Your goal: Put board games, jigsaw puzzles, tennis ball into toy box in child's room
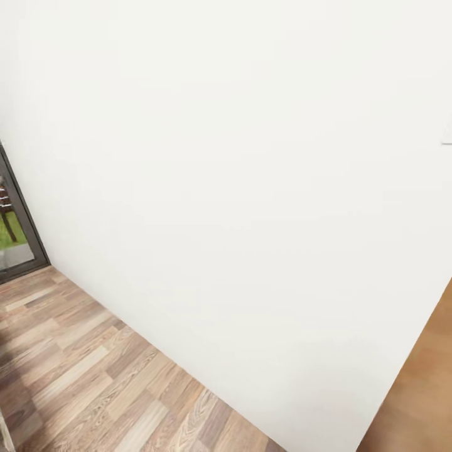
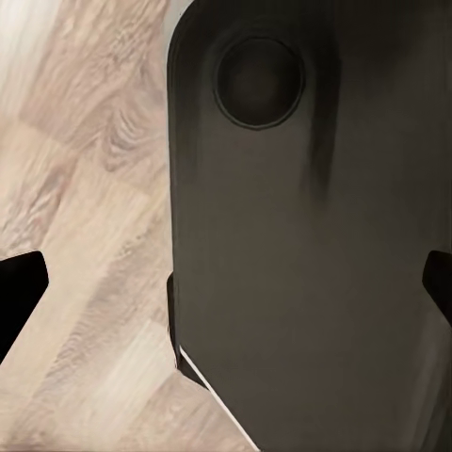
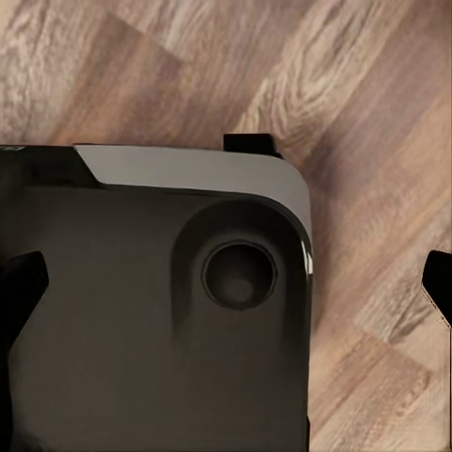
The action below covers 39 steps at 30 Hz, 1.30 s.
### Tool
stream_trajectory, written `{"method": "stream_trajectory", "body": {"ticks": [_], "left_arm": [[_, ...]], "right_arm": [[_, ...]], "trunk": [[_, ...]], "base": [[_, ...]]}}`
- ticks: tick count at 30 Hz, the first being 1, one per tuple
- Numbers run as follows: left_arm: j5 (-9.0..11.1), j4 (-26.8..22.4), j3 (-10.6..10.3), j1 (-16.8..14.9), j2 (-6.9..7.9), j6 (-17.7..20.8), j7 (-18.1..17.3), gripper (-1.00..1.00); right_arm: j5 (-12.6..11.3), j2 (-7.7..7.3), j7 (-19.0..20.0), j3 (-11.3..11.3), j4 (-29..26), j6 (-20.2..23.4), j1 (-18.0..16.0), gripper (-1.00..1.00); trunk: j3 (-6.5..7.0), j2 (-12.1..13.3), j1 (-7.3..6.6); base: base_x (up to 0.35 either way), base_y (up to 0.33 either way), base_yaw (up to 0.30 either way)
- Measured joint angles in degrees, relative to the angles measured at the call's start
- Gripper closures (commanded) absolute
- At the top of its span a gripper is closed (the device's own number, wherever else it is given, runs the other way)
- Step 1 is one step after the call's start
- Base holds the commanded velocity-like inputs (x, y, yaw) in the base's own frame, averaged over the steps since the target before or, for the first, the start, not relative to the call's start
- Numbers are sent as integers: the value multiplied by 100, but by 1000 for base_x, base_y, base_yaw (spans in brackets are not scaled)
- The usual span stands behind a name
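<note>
The toys, the bed, the table and the toy box are out of view. The head view faces a plain white wall (image 1: 251,188) rising from a wood-plank floor (image 1: 94,383). In the left wrist view my left gripper (image 2: 226,287) is open, its dark fingertips (image 2: 19,294) far apart over the robot's dark base (image 2: 311,235) and the floor. In the right wrist view my right gripper (image 3: 226,287) is also open, with nothing between its fingertips (image 3: 439,284), above the same dark base (image 3: 151,330).
A dark-framed glass door (image 1: 16,232) with greenery behind it stands at the far left. An orange-brown wooden surface (image 1: 420,395) runs along the wall's right end. A small white plate (image 1: 447,135) sits on the wall at the right edge.
</note>
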Motion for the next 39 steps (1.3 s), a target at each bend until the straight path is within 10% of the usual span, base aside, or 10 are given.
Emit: {"method": "stream_trajectory", "body": {"ticks": [39], "left_arm": [[0, -31, 2, -129, -52, -122, -6, -100]], "right_arm": [[-8, -111, -8, -8, -21, -45, -15, -100]], "trunk": [[1, 0, 0]], "base": [[0, 0, 300]]}}
